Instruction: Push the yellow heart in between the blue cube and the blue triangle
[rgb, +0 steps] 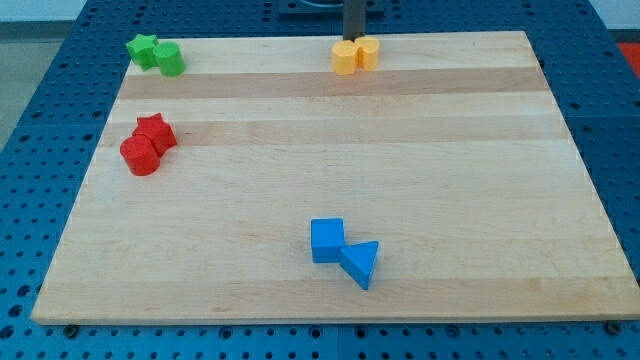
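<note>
**Item 1. My tip** (353, 42): lower end of a dark rod at the view's top edge. The rod's upper length is cut off by the frame. The very end is partly masked by the yellow blocks in front of it. It is a plain rod end that neither opens nor closes, and it holds nothing.

**Item 2. Yellow pair:** left yellow block (344, 57) and right yellow block (367, 52), touching each other, directly below my tip and seemingly against it. One of them is the yellow heart. At this size the outlines are too soft to tell which.

**Item 3. Blue cube** (327, 240): far below my tip, slightly to the view's left of it, near the counter's bottom edge.

**Item 4. Blue triangle** (361, 263): just below and right of the cube, meeting it at a corner, almost straight down from my tip.

**Item 5. Green star** (143, 48) and green cylinder (169, 59): touching, far to the view's left of my tip, at the counter's top left corner.

**Item 6. Red star** (155, 131) and red cylinder (140, 156): touching, left of and below my tip, near the left edge.

**Item 7. Counter** (450, 180): pale wooden board resting on a blue perforated surface (40, 120).
</note>
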